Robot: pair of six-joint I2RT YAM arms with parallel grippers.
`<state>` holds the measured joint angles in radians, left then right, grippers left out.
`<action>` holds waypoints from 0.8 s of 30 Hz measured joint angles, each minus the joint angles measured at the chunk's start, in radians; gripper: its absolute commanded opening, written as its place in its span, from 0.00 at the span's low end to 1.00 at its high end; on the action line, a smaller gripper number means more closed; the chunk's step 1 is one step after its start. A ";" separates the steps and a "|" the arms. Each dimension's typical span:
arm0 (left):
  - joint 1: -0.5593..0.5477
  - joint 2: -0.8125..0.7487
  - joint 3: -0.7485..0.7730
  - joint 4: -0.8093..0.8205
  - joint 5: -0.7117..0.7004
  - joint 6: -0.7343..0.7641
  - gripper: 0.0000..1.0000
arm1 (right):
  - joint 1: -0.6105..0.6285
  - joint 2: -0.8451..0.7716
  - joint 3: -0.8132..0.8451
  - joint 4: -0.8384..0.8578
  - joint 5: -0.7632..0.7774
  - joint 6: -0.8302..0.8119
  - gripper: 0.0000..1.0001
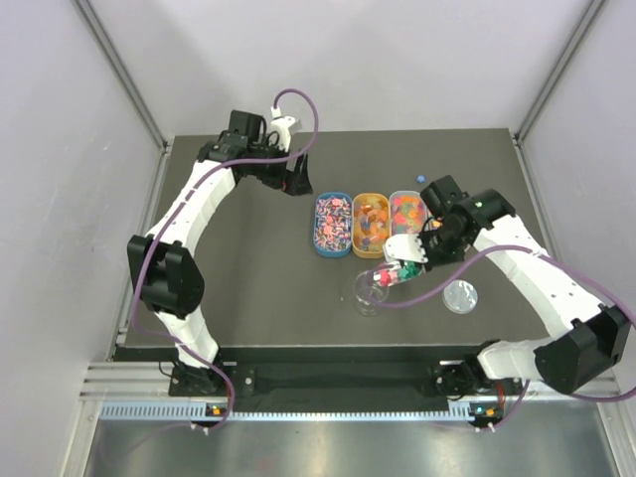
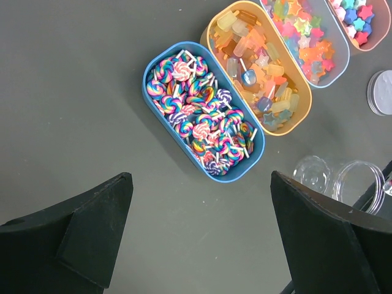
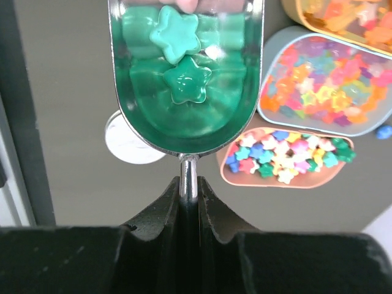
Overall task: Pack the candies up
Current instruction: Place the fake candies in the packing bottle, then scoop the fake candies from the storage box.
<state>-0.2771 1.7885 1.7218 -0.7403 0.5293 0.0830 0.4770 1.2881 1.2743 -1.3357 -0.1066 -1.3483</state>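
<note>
Candies (image 3: 174, 30): green stars in metal scoop (image 3: 141, 122), its handle clenched by right gripper (image 3: 188, 187) at clear jar (image 1: 368, 295), seemingly for pouring; left gripper (image 2: 200, 190) released, idle.

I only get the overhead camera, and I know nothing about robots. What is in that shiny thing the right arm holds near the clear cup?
Observer: The right wrist camera shows a polished metal scoop carrying a green star-shaped candy. A second star just below it is a real candy too.
Operator: How does the arm hang on to it?
Observer: The right gripper is shut on the scoop's thin handle.
Operator: I count three trays. Is that all?
Observer: No. A fourth one, a pink oval tray of small star candies, lies beside the pale blue-grey tray. The arm covers it in your view.
</note>
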 measured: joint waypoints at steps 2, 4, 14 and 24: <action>0.001 -0.002 -0.007 0.003 0.000 0.000 0.98 | 0.019 0.014 0.019 0.003 0.023 0.013 0.00; 0.001 -0.002 -0.011 0.004 0.001 -0.001 0.98 | 0.042 0.025 0.032 0.002 0.047 0.025 0.00; 0.019 -0.002 -0.015 0.013 0.016 -0.011 0.98 | 0.111 0.053 0.037 0.002 0.148 0.097 0.00; 0.028 -0.002 -0.015 0.024 0.040 -0.033 0.98 | 0.148 0.055 0.037 0.002 0.229 0.134 0.00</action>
<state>-0.2493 1.7866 1.7069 -0.7166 0.5697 0.0502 0.6254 1.3434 1.3109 -1.3342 0.1219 -1.2140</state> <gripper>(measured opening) 0.983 0.120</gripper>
